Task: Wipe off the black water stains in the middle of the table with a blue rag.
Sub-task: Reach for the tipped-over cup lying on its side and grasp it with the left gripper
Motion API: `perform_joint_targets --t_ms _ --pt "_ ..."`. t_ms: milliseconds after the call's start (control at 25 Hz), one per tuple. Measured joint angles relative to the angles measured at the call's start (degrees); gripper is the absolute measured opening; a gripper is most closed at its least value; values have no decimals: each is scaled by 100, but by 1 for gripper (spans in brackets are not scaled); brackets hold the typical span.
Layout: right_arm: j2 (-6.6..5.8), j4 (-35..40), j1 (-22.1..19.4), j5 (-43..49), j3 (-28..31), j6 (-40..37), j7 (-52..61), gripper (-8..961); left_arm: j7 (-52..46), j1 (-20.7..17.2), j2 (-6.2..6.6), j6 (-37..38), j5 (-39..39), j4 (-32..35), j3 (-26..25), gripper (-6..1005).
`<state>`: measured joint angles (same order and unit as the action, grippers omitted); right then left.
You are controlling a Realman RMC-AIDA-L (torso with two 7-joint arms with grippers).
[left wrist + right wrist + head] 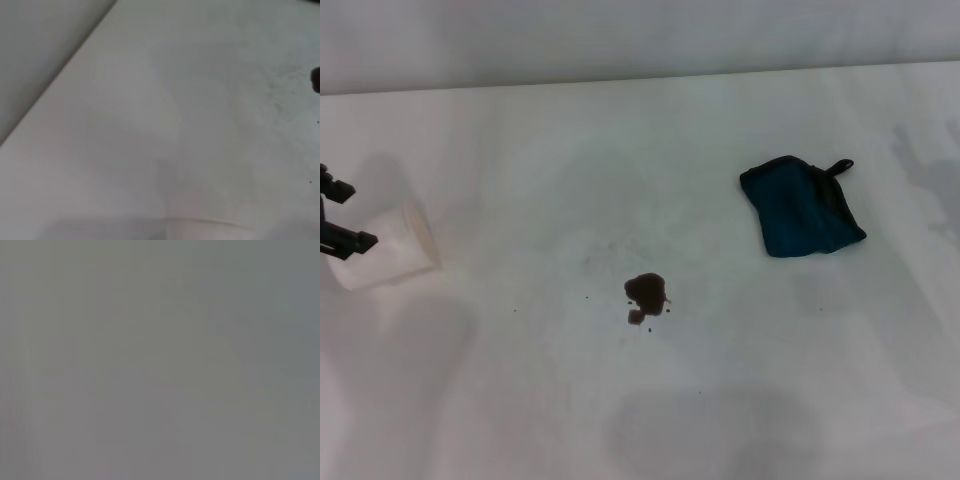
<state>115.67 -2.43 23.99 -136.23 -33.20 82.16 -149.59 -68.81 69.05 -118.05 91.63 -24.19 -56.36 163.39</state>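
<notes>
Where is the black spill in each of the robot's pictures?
Head view: the black water stains lie near the middle of the table, left of the blue rag.
Left wrist view: a dark bit at the picture's edge, probably the stains.
Right wrist view: not in it.
Shared landmark: the white table.

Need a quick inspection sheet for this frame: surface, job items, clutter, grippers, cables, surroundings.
Surface: white table, smooth, faint scuffs near the middle.
Job items: black water stains mid-table, unwiped, with small specks around them; blue rag lying apart from them on the robot's right, untouched.
Clutter: white paper cup at the left.
Grippers: left gripper at the left edge beside the cup; right gripper not in view.
Cables: nothing seen.
Surroundings: plain pale wall behind the table.
</notes>
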Motion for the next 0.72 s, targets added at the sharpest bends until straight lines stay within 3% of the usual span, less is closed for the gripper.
perform_joint_targets --t_ms 360,720 --pt "0 -28 0 0 117 -54 0 842 -28 -27 -17 -504 -226 590 -5 731" --pt "0 -30 -33 0 122 -67 6 841 -56 -57 -16 -791 -263 751 -9 732"
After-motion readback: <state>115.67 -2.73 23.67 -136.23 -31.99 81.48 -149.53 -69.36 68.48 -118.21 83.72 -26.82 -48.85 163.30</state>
